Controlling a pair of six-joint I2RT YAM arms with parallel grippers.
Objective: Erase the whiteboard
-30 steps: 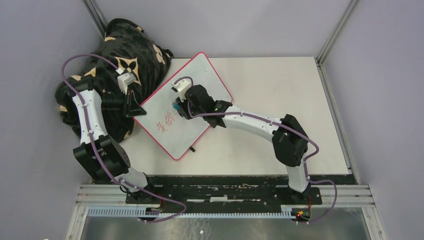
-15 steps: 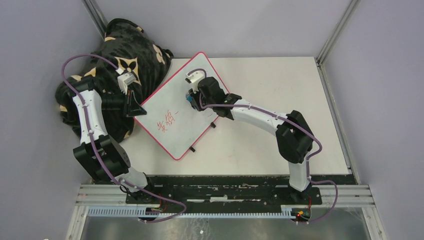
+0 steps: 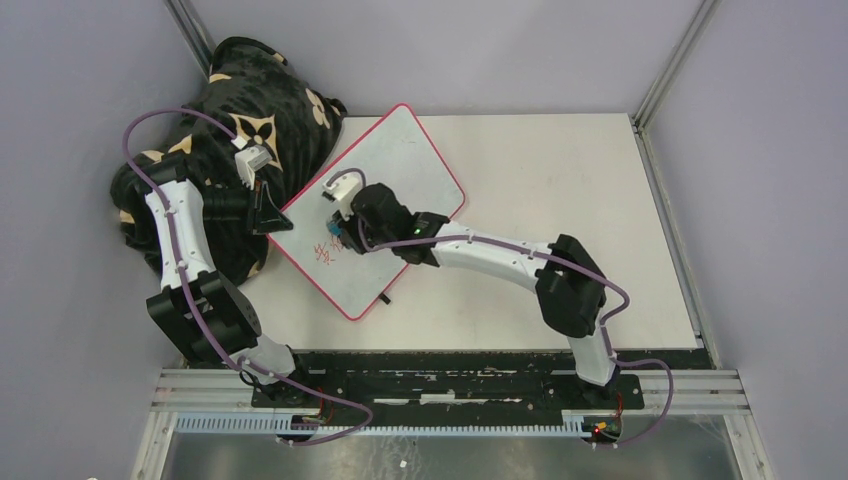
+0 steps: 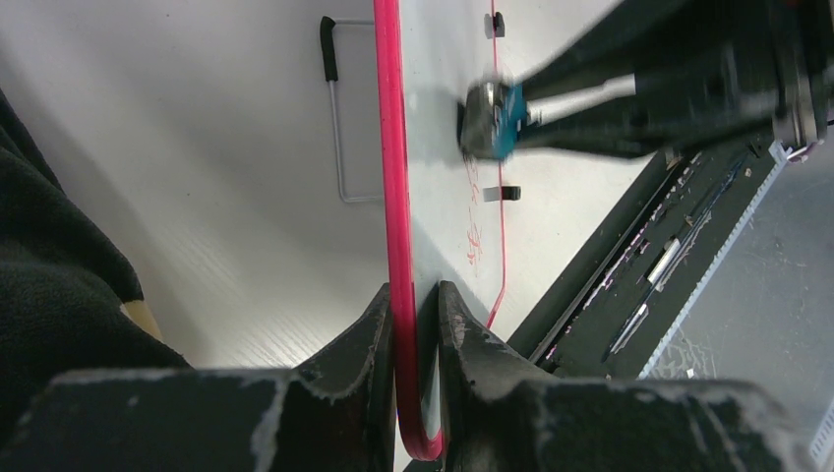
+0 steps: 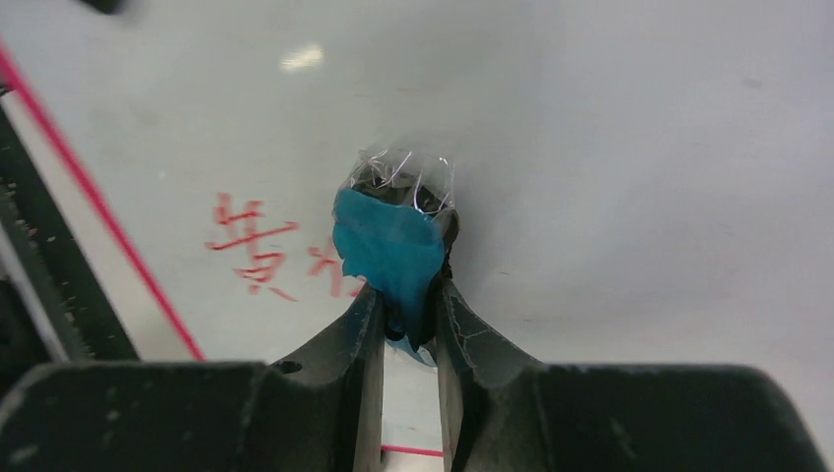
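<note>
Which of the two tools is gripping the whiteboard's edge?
The left tool: it is shut on the whiteboard at its red rim. The right tool instead holds a blue eraser on the board face, beside the red writing.

end effector (image 5: 408,295) pinches eraser (image 5: 388,246) against whiteboard (image 5: 639,147)

right fingers (image 5: 366,339) swept back down the whiteboard (image 3: 400,160), eraser (image 5: 388,251) now over the red writing (image 5: 251,246)
</note>
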